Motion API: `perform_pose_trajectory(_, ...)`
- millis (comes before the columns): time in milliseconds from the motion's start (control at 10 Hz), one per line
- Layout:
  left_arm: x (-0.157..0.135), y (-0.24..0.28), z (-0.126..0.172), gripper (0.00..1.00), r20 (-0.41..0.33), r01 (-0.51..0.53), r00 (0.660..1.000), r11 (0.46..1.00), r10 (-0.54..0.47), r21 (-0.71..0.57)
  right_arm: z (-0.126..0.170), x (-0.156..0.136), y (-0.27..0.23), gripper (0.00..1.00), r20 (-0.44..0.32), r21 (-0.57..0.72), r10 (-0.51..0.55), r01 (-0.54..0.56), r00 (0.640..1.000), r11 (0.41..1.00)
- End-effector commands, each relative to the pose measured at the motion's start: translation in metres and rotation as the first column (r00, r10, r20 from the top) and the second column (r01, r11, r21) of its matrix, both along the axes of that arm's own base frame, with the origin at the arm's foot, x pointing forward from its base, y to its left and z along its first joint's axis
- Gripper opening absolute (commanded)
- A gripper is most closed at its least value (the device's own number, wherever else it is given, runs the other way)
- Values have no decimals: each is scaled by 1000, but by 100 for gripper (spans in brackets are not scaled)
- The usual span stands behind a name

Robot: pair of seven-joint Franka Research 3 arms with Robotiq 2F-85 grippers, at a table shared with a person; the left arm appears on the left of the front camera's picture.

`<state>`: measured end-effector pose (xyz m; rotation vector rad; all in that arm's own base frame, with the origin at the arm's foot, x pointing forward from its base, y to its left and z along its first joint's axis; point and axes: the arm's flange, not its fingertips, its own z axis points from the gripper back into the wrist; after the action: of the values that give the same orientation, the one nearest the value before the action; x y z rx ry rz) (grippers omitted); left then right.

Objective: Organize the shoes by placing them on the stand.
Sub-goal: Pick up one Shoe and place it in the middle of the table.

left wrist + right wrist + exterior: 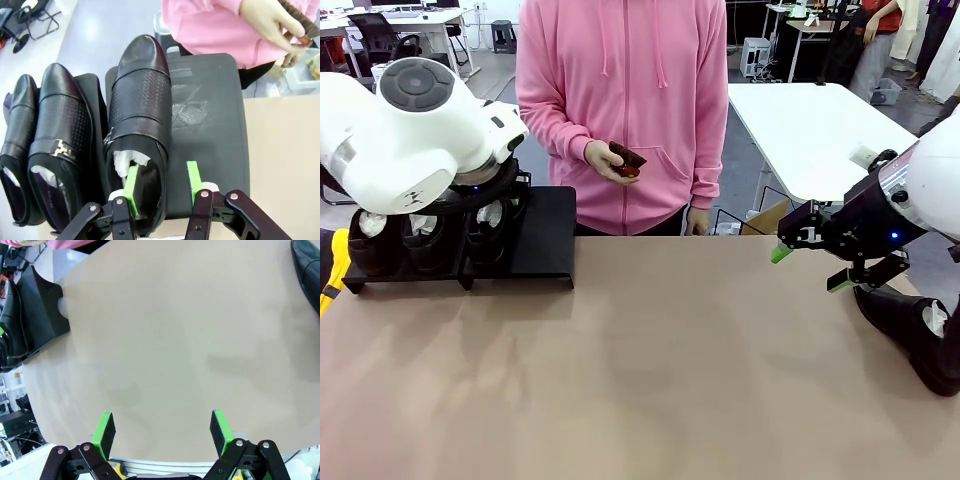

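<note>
Three shoes (137, 125) on stand (210, 115); left end effector (162, 182) part-open astride third shoe's wall; right end effector (162, 432) wide, empty.

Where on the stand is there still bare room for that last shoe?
The stand's section nearest the person is bare, bordered by the third shoe. The other side is crowded: three shoes sit side by side, with the left end effector straddling the third shoe's heel.

Three glossy black shoes (75, 150) stand side by side on the matte-black stand (210, 120); a fourth shoe (920, 335) lies well apart from it.
</note>
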<state>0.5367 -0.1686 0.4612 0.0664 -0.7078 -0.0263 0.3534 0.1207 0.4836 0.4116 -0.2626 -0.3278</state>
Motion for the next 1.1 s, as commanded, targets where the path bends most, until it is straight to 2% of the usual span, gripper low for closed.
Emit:
perform_pose_trajectory(0, 5, 0, 6, 48, 1, 1, 1000, 1000, -1, 21, 0, 1, 0, 100, 2, 4, 8, -8, 1000, 1000)
perform_pose_trajectory(500, 5, -1, 1, 48, 2, 0, 1000, 1000, 0, -1, 0, 1, 0, 100, 2, 4, 8, -8, 1000, 1000)
perform_pose_trajectory(800, -46, -17, 53, 48, 44, -29, 998, 996, 33, -80, 0, 1, 0, 100, 2, 4, 8, -8, 1000, 1000)
perform_pose_trajectory(900, -59, -17, 66, 48, 0, -50, 999, 995, 50, -85, 0, 1, 0, 100, 2, 4, 8, -8, 1000, 1000)
perform_pose_trajectory(1000, -70, -16, 76, 48, 0, -66, 998, 992, 66, -112, 0, 1, 0, 100, 2, 4, 8, -8, 1000, 1000)
